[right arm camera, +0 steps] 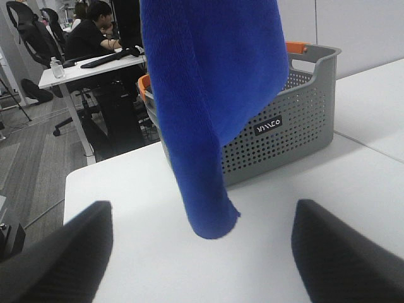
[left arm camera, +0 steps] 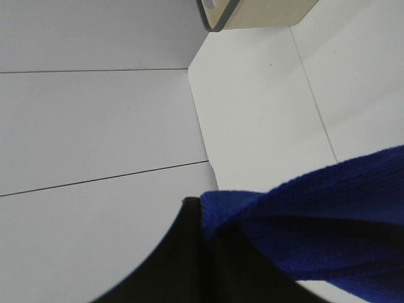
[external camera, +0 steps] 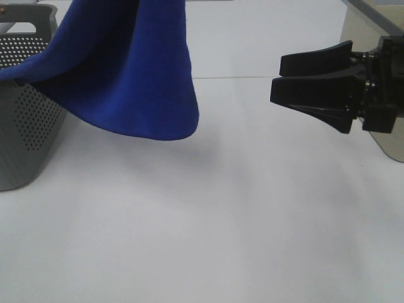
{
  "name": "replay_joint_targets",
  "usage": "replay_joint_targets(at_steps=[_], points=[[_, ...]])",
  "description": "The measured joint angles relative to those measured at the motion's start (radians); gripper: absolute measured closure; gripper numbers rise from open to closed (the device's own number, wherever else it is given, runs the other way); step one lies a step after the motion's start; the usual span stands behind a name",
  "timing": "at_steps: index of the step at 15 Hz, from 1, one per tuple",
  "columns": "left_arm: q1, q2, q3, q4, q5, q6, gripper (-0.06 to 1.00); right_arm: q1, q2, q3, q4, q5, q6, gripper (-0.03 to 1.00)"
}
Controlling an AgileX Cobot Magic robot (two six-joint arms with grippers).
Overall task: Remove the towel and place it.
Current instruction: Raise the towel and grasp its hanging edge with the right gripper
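Note:
The royal-blue towel (external camera: 126, 69) hangs from above the exterior view's top left. One side hangs in front of the grey perforated basket (external camera: 25, 126), and its free rounded end dangles above the table. In the left wrist view, my left gripper (left arm camera: 208, 233) is shut on a fold of the towel (left arm camera: 315, 214); the gripper itself is out of the exterior view. My right gripper (external camera: 278, 77) hovers at the right, open and empty, pointing toward the towel and well apart from it. Through its wide fingers (right arm camera: 57, 252) I see the towel (right arm camera: 208, 95) hanging in front of the basket (right arm camera: 297, 126).
White table (external camera: 221, 221) spreads under and between the grippers. A beige box with a grey edge (external camera: 372, 38) stands at the back right. Orange parts (right arm camera: 295, 47) show at the basket's rim. Office desks and seated people (right arm camera: 95, 31) lie beyond the table's edge.

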Motion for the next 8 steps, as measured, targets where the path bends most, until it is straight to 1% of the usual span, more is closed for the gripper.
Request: replay_joint_targets(at_steps=[3, 8], points=[[-0.030, 0.026, 0.002, -0.015, -0.060, 0.044, 0.94, 0.019, 0.112, -0.077, 0.004, 0.003, -0.006, 0.20], [-0.084, 0.056, 0.002, -0.019, -0.095, 0.071, 0.94, 0.153, 0.246, -0.231, 0.004, -0.005, -0.020, 0.20]])
